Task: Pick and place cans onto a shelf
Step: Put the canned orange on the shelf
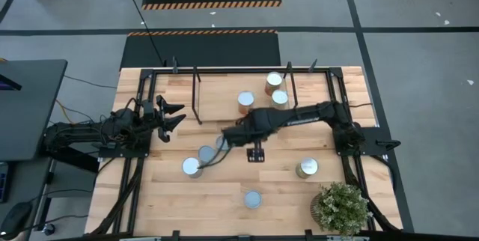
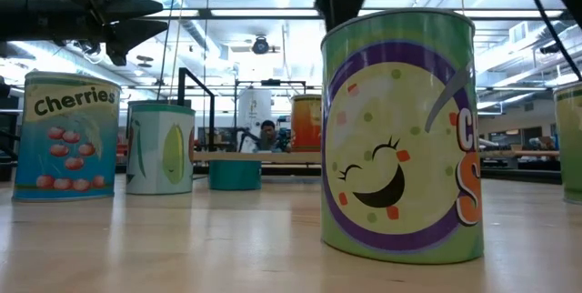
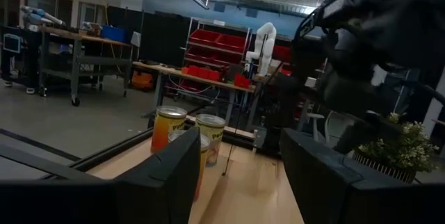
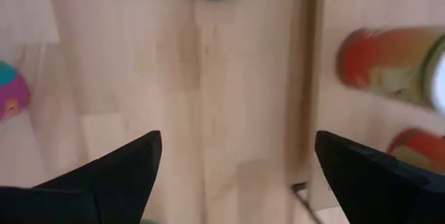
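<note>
The shelf, a wood board framed by black rods, stands at the table's far side with three cans upright on it. More cans stand on the tabletop: two at the centre left, one near the front edge and one at the right. My right gripper hovers open over the table's middle, beside a partly hidden can. My left gripper is open and empty at the table's left, pointing at the shelf.
A potted plant stands at the near right corner. In the low view a green can is close, with a cherries can and a corn can to its left. A person sits beyond the table.
</note>
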You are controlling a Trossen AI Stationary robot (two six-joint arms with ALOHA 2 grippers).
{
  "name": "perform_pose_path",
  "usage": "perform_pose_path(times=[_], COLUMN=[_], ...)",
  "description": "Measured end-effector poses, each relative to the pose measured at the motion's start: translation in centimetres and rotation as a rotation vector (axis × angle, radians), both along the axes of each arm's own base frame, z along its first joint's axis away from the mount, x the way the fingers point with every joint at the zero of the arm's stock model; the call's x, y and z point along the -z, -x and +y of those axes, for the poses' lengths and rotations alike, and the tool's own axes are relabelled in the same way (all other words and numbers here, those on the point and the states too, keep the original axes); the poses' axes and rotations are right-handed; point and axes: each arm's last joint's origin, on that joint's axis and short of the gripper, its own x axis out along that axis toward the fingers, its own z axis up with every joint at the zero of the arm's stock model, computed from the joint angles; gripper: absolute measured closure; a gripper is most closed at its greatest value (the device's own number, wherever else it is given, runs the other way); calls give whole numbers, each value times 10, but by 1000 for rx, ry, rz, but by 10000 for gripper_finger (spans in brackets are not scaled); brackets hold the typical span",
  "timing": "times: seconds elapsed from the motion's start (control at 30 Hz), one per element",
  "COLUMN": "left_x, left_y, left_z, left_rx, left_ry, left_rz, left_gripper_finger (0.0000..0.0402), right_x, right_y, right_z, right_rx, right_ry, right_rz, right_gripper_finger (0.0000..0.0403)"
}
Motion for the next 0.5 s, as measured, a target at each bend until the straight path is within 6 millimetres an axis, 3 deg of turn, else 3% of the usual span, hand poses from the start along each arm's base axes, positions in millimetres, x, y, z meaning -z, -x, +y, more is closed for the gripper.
perform_pose_path(times=[0.17, 0.5], left_x=[0, 0], left_y=[0, 0], left_z=[0, 0], left_rx=[0, 0], left_ry=[0, 0], left_rz=[0, 0], left_gripper_finger=[198, 198], right_x=[12, 46], right_y=[17, 73], right_z=[22, 38], right_rx=[24, 2], right_ry=[25, -86], right_rz=[43, -42], right_gripper_finger=[17, 29])
